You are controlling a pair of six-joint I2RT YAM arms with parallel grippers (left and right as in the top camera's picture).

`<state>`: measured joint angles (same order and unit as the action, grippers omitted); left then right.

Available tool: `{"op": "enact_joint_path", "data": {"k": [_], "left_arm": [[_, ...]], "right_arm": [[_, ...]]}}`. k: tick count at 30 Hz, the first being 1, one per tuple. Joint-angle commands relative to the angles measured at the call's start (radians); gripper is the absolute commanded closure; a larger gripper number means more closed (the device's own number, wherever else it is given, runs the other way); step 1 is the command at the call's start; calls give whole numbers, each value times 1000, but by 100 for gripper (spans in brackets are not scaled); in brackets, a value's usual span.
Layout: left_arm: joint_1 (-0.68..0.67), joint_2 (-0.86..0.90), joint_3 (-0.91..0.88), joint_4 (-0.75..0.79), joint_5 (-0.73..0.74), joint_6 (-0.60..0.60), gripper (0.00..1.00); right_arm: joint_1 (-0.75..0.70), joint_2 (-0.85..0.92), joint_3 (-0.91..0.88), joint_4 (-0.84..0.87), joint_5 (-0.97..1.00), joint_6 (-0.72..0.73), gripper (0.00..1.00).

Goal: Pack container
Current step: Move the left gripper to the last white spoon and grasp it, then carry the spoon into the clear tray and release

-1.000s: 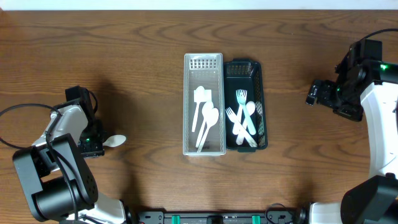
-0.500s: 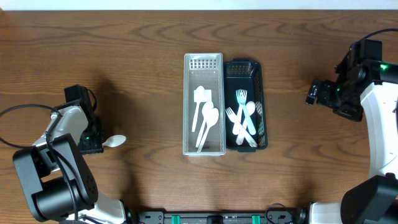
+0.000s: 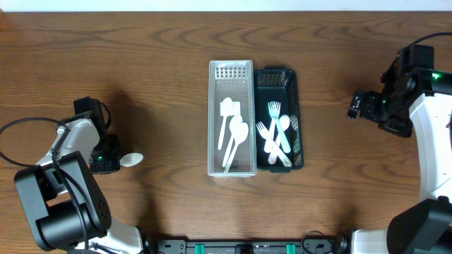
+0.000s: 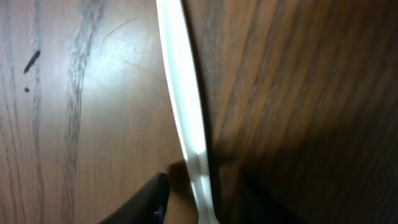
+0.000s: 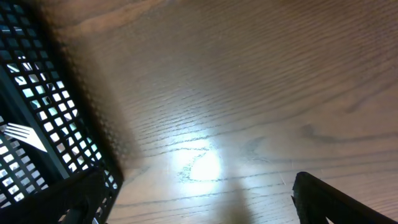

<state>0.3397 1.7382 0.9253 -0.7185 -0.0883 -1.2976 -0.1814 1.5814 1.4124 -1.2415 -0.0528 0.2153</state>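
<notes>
A white plastic spoon (image 3: 131,160) lies on the table at the far left. My left gripper (image 3: 106,161) is low over its handle (image 4: 186,118). In the left wrist view the fingers (image 4: 202,202) sit closely on either side of the handle, with bare wood showing on both sides. A clear tray (image 3: 231,68) in the middle holds white spoons. The black mesh basket (image 3: 277,75) beside it holds white forks. My right gripper (image 3: 355,106) is open and empty at the far right; its wrist view shows the fingers (image 5: 196,205) over bare wood beside the basket's corner (image 5: 43,112).
A black cable (image 3: 21,127) loops near the left arm. The two containers stand side by side, touching. Wooden tabletop (image 3: 162,92) lies between the left arm and the tray.
The left gripper has shifted slightly over the spoon, and the spoon's bowl sits in about the same place. The right arm has not moved.
</notes>
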Motion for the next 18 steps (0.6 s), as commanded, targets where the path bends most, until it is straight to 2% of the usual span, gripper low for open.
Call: {"op": "enact_joint_path", "data": {"k": [1,8,15,18], "left_arm": [[1,67,-58,-25,53,34,80],[1,67,-58,-25,53,34,94],[2,67,-58,-16,52,42,94],[1,63,-51,-2,56,108,94]], "right_arm": [[-2,8,-2,-3,0,-14,1],[-2,7,-2,-4,0,-14,1],[-2,8,-2,-4,0,-14,1],[-2,8,-2,-3,0,-14,1]]}}
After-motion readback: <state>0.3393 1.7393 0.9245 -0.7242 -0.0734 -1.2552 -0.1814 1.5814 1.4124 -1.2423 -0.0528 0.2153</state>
